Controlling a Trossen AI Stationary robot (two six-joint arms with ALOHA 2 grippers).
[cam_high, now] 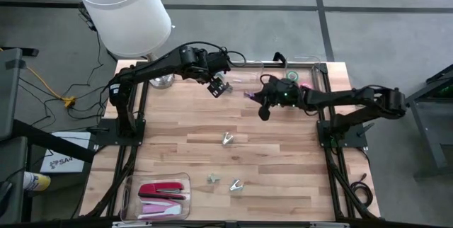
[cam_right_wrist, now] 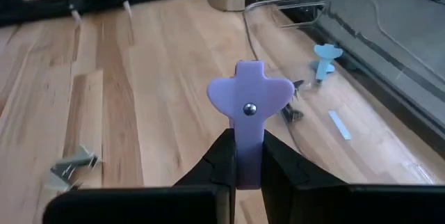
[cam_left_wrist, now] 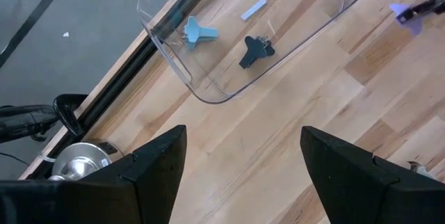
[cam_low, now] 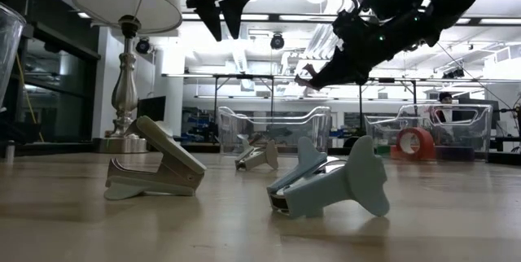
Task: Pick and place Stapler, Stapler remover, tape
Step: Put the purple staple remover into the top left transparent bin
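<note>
High view: right gripper is hovering over the far centre of the table, gripping a purple staple remover. Left gripper is hanging toward ten o'clock of it, fingers spread wide and carrying nothing. A clear far tray is sitting at twelve o'clock on the table, and a tape roll is lying near one o'clock. Three silvery staple removers are lying loose from mid-table toward six o'clock. A clear near tray at seven o'clock is holding a red stapler and a pink one. A white lamp is standing at eleven o'clock.

Low view: both grippers are hanging above the table. Two staple removers are lying close to the camera, and a red-orange tape roll is standing in a bin at three o'clock.

Left wrist view: fingers are standing wide apart; beyond them the far tray is holding a light blue remover and a dark remover.

Right wrist view: jaws are clamping narrowly on the purple staple remover's stem, its winged head pointing away toward twelve o'clock.
</note>
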